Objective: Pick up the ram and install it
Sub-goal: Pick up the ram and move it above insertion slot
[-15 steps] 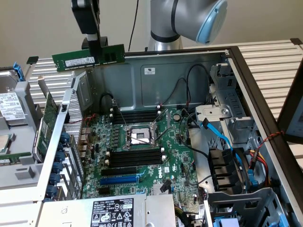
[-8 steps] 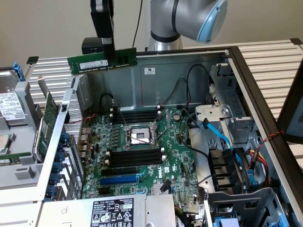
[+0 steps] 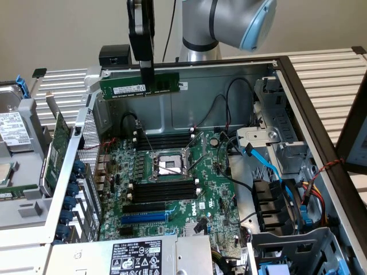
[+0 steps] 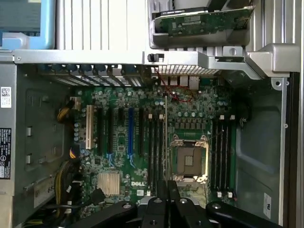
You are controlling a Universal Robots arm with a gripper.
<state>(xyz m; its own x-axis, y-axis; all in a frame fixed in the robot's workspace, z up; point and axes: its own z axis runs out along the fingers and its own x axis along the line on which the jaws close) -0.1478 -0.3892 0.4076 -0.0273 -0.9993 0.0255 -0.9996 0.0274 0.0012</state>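
Note:
The ram (image 3: 123, 87), a long thin green stick with a white label strip, hangs level in the air above the open computer case. My gripper (image 3: 147, 79) is shut on its upper edge, right of its middle. It hangs well above the motherboard (image 3: 212, 195), over the far side of the case. In the wrist view the ram (image 4: 165, 137) appears edge-on as a thin line running out from my gripper (image 4: 166, 189), over the board beside the CPU socket (image 4: 189, 159). Black memory slots (image 3: 163, 188) lie on both sides of the CPU socket (image 3: 170, 165).
A larger green expansion card (image 3: 57, 143) with a metal bracket stands outside the case at the exterior view's left. A blue slot (image 3: 143, 218) lies near the front of the board. Cables and a drive bay (image 3: 275, 200) crowd the exterior view's right. A hard drive (image 3: 14, 132) sits far left.

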